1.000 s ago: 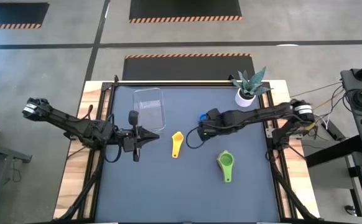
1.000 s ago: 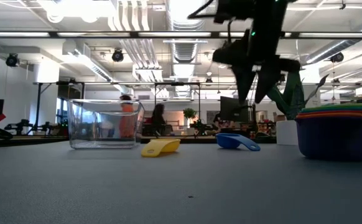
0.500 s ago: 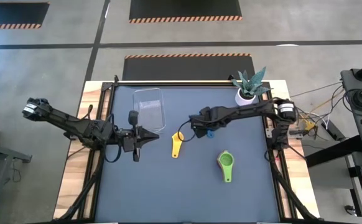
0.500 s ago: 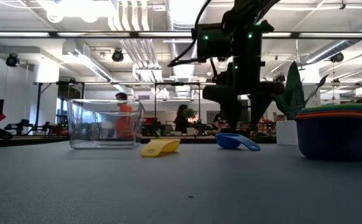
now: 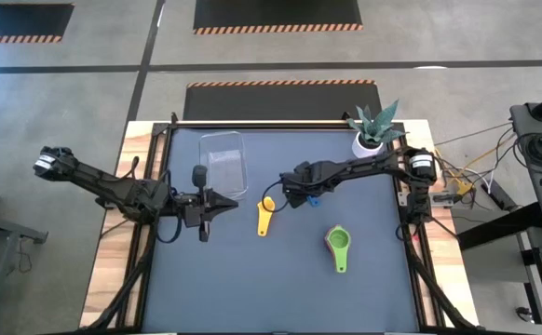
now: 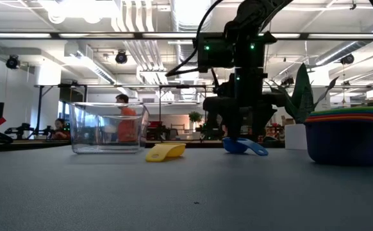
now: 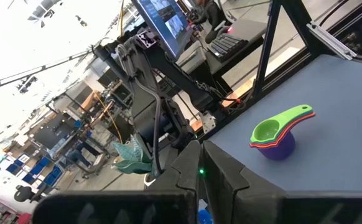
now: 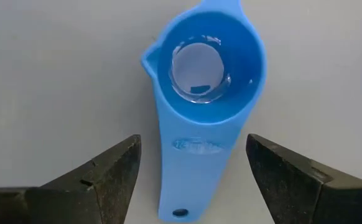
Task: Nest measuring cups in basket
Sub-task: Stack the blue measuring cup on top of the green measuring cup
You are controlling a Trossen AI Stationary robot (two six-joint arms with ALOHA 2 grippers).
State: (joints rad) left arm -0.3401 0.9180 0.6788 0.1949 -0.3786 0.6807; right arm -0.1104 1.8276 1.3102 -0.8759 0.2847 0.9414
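A blue measuring cup [image 8: 201, 87] lies mouth up on the dark table, right of centre. My right gripper [image 8: 193, 171] is open and points down just above it. Its fingers stand on either side of the cup's handle [image 8: 190, 180] without touching it. In the high view the right gripper [image 5: 295, 193] hides most of the blue cup [image 5: 314, 198]. A yellow cup [image 5: 264, 216] lies at mid-table. A stack of nested cups, green on top [image 5: 339, 244], stands nearer the front. The clear basket [image 5: 223, 160] stands at the far left. My left gripper [image 5: 226, 204] hangs shut and level beside the basket.
A white pot with a green plant [image 5: 369, 140] stands at the far right corner. Black rails [image 5: 150, 233] run along the table's sides. Bare dark tabletop lies between the cups and along the near edge.
My right gripper has moved toward the table's left edge and sunk down over the blue cup, from well above it to just over the tabletop. The cups and the basket have stayed where they were.
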